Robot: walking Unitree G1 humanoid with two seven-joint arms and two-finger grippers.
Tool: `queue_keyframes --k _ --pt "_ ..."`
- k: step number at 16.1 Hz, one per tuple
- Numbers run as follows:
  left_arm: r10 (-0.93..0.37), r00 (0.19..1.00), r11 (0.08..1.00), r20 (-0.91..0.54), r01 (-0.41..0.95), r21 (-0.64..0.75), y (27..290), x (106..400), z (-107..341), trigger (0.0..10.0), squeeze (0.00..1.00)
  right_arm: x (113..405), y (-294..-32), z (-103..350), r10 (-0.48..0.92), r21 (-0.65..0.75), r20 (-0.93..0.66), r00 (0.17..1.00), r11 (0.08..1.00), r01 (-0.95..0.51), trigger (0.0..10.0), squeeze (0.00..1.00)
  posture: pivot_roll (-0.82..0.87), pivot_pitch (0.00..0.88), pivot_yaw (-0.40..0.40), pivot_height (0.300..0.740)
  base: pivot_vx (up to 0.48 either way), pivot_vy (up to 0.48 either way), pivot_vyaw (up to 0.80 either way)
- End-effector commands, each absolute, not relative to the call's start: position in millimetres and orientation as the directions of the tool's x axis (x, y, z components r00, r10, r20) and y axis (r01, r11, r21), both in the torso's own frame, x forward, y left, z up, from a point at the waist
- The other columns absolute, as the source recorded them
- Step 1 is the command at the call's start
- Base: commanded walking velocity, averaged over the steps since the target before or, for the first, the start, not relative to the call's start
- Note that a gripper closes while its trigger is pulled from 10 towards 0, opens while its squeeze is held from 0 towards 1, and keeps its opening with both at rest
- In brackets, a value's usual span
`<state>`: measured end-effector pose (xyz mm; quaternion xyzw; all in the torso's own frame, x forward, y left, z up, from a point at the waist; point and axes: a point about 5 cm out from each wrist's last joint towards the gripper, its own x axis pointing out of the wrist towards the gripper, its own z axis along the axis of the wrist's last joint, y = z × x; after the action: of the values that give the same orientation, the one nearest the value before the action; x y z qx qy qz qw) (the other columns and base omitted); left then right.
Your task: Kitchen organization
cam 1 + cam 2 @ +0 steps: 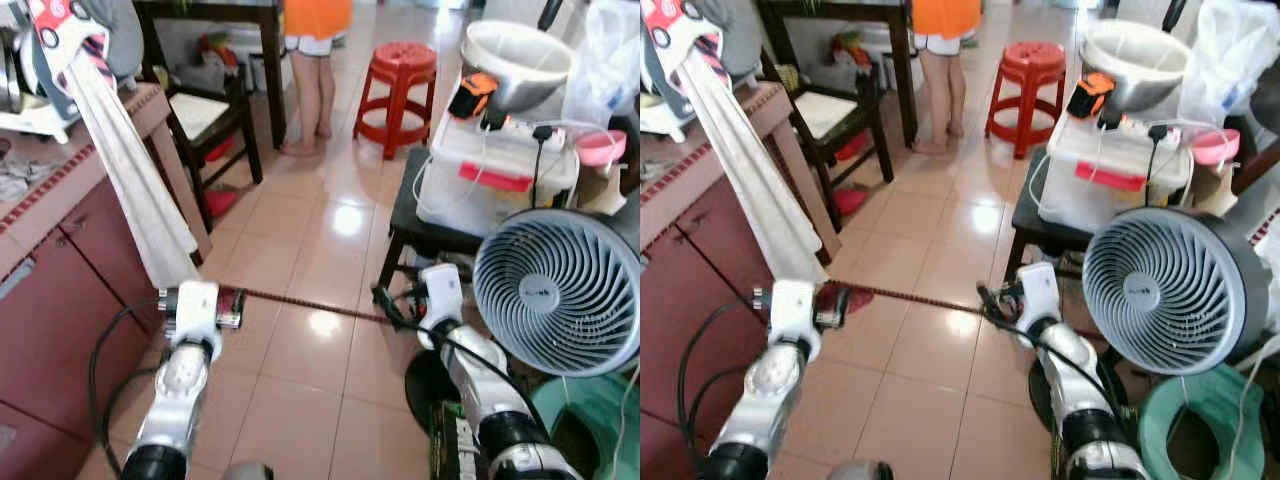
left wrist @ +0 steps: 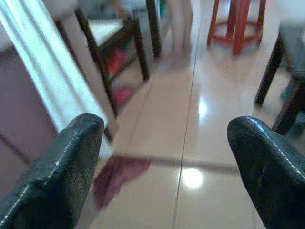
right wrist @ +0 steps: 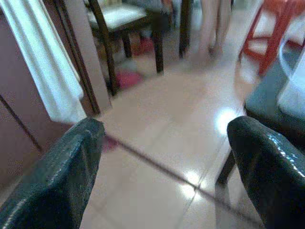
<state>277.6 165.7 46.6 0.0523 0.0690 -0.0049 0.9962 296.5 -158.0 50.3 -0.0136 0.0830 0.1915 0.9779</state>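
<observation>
Both grippers, left [image 1: 232, 306] and right [image 1: 385, 300], hang wide open and empty over the floor [image 1: 300, 250]. Turning toward the counter [image 1: 60, 215], the left could snag the hanging towel [image 1: 135, 190]; the fan [image 1: 560, 290] crowds the right.

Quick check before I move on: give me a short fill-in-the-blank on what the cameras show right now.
1. The plastic stool beside the person is coloured ____.
2. The white cloth hangs from the ____.
3. The left hand and the right hand both have their fingers ____.
4. The fan stands on the robot's ____ side.

Missing words: red; counter; open; right
</observation>
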Motion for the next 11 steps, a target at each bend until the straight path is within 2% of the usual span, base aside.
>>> queue_keyframes --k 1,3,5,7,8,9,11 --pt "-0.007 0.993 0.995 -0.114 0.018 0.101 164 278 55 10.0 0.0 293 -152 52 0.391 0.02 -0.17 0.904 0.919 -0.394 10.0 0.0 -0.01 0.0 0.061 0.74 0.0 0.0 0.0" --pt "-0.028 0.999 0.996 -0.017 0.03 0.086 156 273 77 10.0 0.0 290 -141 67 0.376 -0.005 -0.097 0.922 0.926 -0.378 10.0 0.0 0.0 0.0 0.071 0.74 0.0 0.0 0.0" --pt "-0.03 0.997 0.998 0.067 0.026 0.055 157 262 94 10.0 0.0 283 -144 77 0.315 -0.008 -0.014 0.949 0.949 -0.315 10.0 0.0 0.0 0.0 0.057 0.74 0.0 0.0 0.0" --pt "0.026 0.998 0.996 0.061 -0.031 0.086 165 255 100 10.0 0.0 270 -154 82 0.27 -0.071 -0.023 0.963 0.96 -0.271 10.0 0.0 0.0 0.002 0.05 0.74 0.0 0.0 0.0" --pt "-0.004 0.999 0.995 0.045 -0.001 0.096 170 249 102 10.0 0.0 256 -160 83 0.27 -0.128 -0.045 0.962 0.953 -0.274 10.0 0.0 -0.01 0.005 0.046 0.74 0.0 0.0 0.0" --pt "-0.032 0.999 0.983 0.038 0.024 0.183 174 245 102 10.0 0.0 243 -159 78 0.312 -0.161 -0.079 0.947 0.933 -0.321 10.0 0.0 -0.02 0.0 0.063 0.74 0.0 0.0 0.0" --pt "-0.069 0.997 0.976 -0.016 0.071 0.205 176 241 92 10.0 0.0 221 -165 65 0.334 -0.218 -0.146 0.931 0.907 -0.359 10.0 0.0 -0.02 0.0 0.076 0.74 0.0 0.0 0.0"
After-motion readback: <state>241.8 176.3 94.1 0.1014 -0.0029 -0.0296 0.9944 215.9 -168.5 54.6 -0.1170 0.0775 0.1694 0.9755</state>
